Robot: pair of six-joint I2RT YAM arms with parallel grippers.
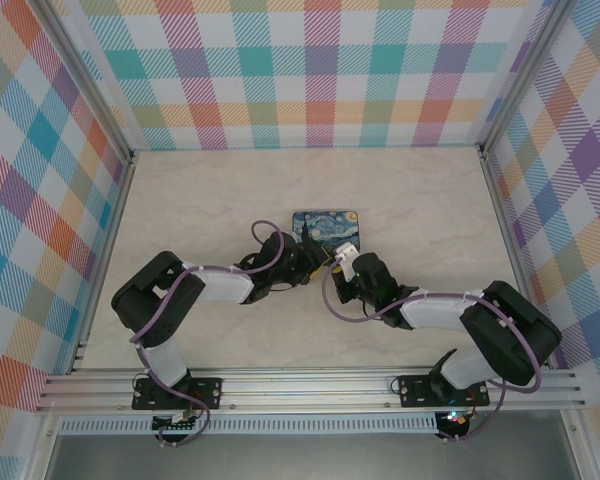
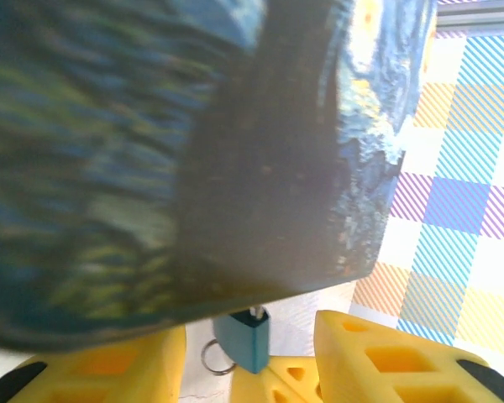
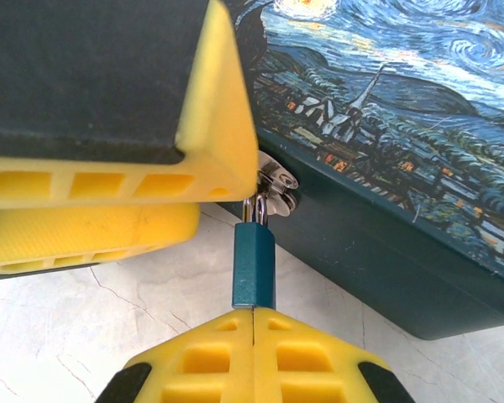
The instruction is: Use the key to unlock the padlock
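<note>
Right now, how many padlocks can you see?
1. The padlock hangs from the painted box's latch, its base at the right end effector. More could hide behind the box.

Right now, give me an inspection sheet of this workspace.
Surface: pale marbled tabletop.
Job's things: teal padlock hangs from the painted box by its hasp; key not made out, thin ring beside padlock's base.
Clutter: nothing seen.
Grippers: left gripper, jaws apart at the box; right gripper, jaws shut under the padlock.
Cables: purple cables loop along both arms.
Surroundings: plaid walls, aluminium rail in front.
</note>
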